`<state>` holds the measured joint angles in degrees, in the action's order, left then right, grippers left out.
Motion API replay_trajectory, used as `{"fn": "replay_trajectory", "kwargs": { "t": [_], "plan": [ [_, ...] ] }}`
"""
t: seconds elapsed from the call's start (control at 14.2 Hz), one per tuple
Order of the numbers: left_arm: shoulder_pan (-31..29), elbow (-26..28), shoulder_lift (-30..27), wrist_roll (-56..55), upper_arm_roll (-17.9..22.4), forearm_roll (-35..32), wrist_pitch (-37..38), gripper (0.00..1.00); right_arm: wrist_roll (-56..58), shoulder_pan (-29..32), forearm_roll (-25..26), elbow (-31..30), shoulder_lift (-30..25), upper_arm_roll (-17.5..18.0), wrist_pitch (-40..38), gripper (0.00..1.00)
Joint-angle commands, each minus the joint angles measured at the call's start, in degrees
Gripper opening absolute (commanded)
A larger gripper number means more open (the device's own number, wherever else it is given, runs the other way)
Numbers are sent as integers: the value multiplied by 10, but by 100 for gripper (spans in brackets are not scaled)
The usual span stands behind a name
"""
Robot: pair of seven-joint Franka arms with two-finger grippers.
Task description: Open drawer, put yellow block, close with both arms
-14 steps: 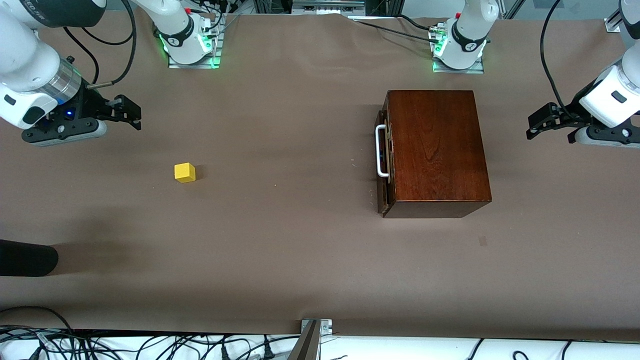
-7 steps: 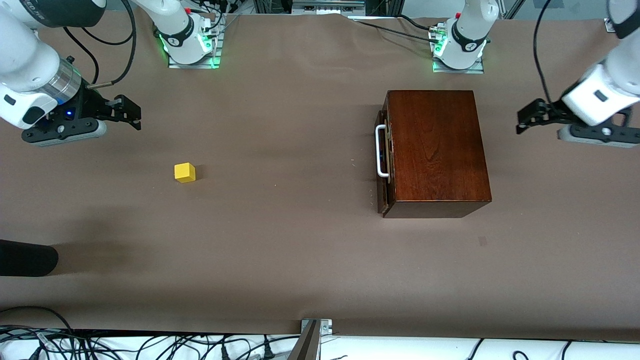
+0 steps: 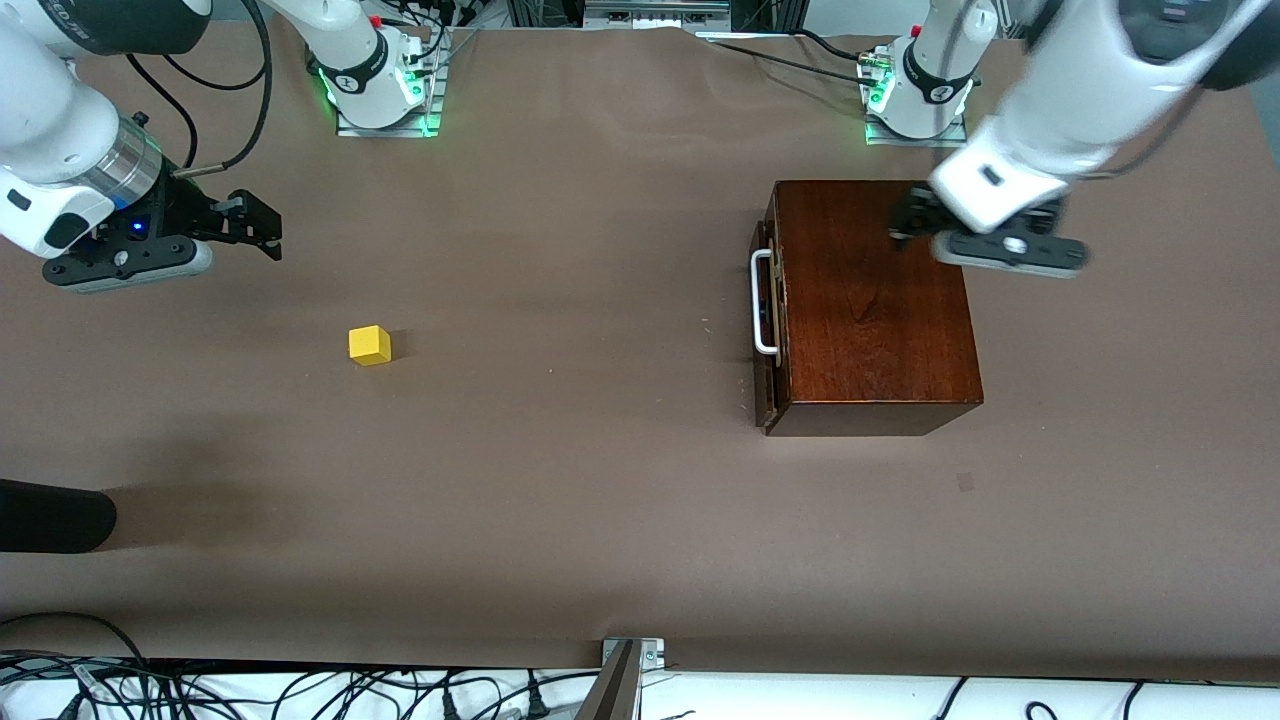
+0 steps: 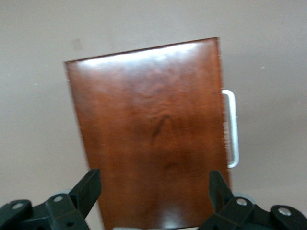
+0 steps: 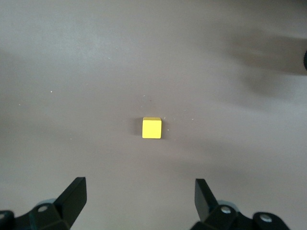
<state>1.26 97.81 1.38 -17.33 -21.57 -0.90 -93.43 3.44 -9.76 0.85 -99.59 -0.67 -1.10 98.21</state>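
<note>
The dark reddish-brown wooden box (image 3: pixel 880 300) lies toward the left arm's end of the table. Its drawer front (image 3: pixel 769 405) sits close against the box, with the white loop handle (image 3: pixel 762 303) facing the right arm's end. My left gripper (image 3: pixel 903 222) hovers open over the box top (image 4: pixel 153 129), nothing between its fingers; its wrist view also shows the handle (image 4: pixel 232 128). The yellow block (image 3: pixel 369 345) rests on the bare table toward the right arm's end. My right gripper (image 3: pixel 265 228) waits open above the table, and the block (image 5: pixel 152 128) lies ahead of its gripper (image 5: pixel 139 186), apart from it.
The two arm bases (image 3: pixel 380 85) (image 3: pixel 920 95) stand along the table edge farthest from the front camera. A black rounded object (image 3: pixel 50 515) juts in at the right arm's end. Cables and a metal bracket (image 3: pixel 628 665) line the nearest edge.
The left arm has swung in from over the bare table until its gripper is over the wooden box. The right arm, block and box have not moved.
</note>
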Motion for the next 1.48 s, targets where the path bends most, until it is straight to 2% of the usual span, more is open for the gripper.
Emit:
{"fn": "replay_trajectory", "kwargs": {
  "t": [0.0, 0.21, 0.35, 0.7, 1.05, 1.41],
  "plan": [
    [5, 2, 20, -90, -50, -13, -28, 100, 9, 6, -6, 12, 3, 1, -10, 100],
    [24, 5, 59, -168, -96, -15, -76, 100, 9, 6, -6, 12, 3, 2, -10, 100],
    [31, 8, 90, -183, -120, -16, -102, 100, 9, 6, -6, 12, 3, 1, -10, 100],
    [73, 18, 137, -191, -124, -86, -109, 100, 9, 6, -6, 12, 5, 2, -7, 100],
    [130, 30, 192, -350, -124, -213, -128, 100, 9, 6, -6, 11, 5, 1, -7, 100],
    [139, 58, 226, -388, -118, -297, -177, 100, 9, 7, -6, 11, 5, 1, -8, 100]
  ]
}}
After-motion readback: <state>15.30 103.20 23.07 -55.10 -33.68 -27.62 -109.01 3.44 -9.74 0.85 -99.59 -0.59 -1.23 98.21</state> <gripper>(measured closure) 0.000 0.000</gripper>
